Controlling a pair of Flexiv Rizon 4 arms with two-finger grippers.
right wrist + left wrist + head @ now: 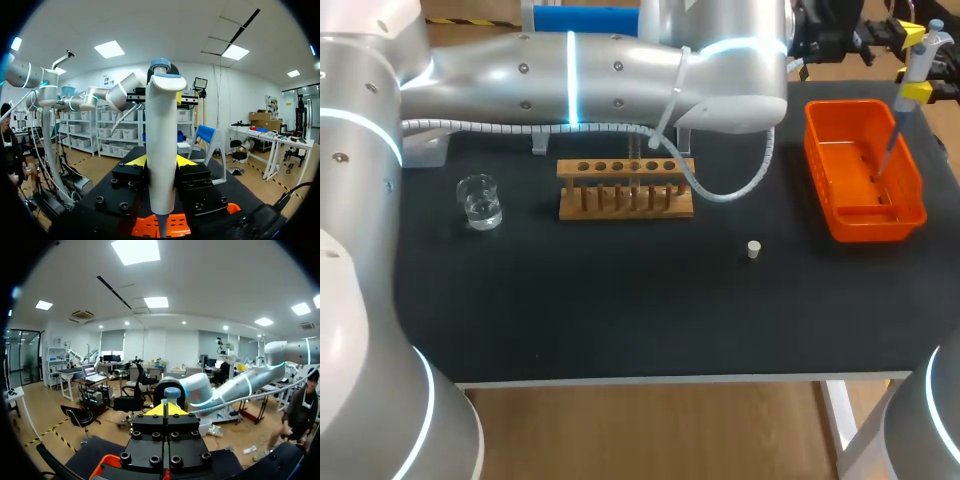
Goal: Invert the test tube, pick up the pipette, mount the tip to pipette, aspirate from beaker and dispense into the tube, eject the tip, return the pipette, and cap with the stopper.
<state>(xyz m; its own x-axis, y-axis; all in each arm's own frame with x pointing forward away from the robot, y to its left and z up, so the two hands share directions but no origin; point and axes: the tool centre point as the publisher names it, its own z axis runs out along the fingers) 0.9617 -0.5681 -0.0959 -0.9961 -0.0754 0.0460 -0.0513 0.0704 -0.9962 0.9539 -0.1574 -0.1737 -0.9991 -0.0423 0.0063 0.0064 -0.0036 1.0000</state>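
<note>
i am holding the pipette (161, 125) up with my right claw (160, 162), which is squeezing it from both sides, over the orange tray (865, 225) at the far right of the counter (620, 320). my left claw (165, 410) is pinched together on nothing, close to the pipette's top. i think i am doing the tip-ejecting step. next it is going to shed the tip on its thin end, so i should hold it straight. the beaker (480, 200) is sitting well apart, beside the wooden rack (625, 190), and the stopper (753, 249) is lying between rack and tray.
</note>
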